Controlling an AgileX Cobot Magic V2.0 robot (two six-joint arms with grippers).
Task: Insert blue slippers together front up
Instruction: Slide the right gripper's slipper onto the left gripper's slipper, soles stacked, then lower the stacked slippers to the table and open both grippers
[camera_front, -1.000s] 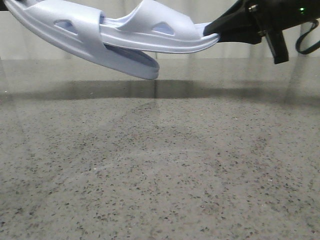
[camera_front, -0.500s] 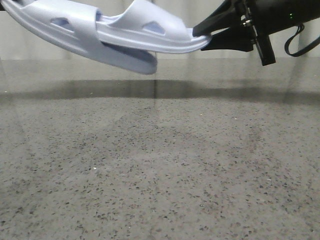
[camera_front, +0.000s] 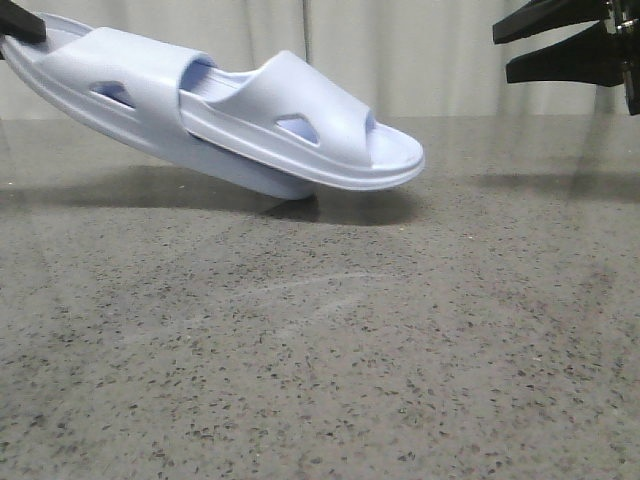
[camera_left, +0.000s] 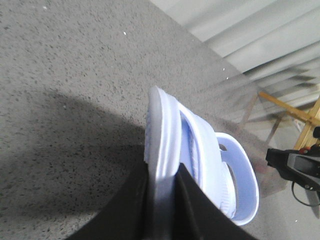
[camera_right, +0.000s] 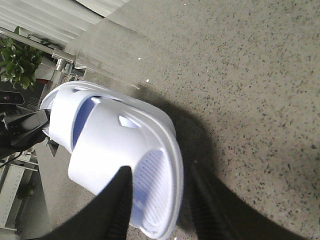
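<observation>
The two blue slippers are nested: one slipper has its heel pushed under the strap of the other slipper. The pair tilts, its low end touching the table. My left gripper is shut on the high toe end of the outer slipper; the left wrist view shows its jaws clamping the sole edge. My right gripper is open and empty, up and to the right of the toe, apart from it. In the right wrist view the pair lies beyond its spread fingers.
The table is dark speckled stone with a pale curtain behind its far edge. A potted plant and a wooden frame stand off the table.
The nested slippers came down from mid-air until the low end reached the table. My right gripper let go of the toe, opened and drew back to the right.
</observation>
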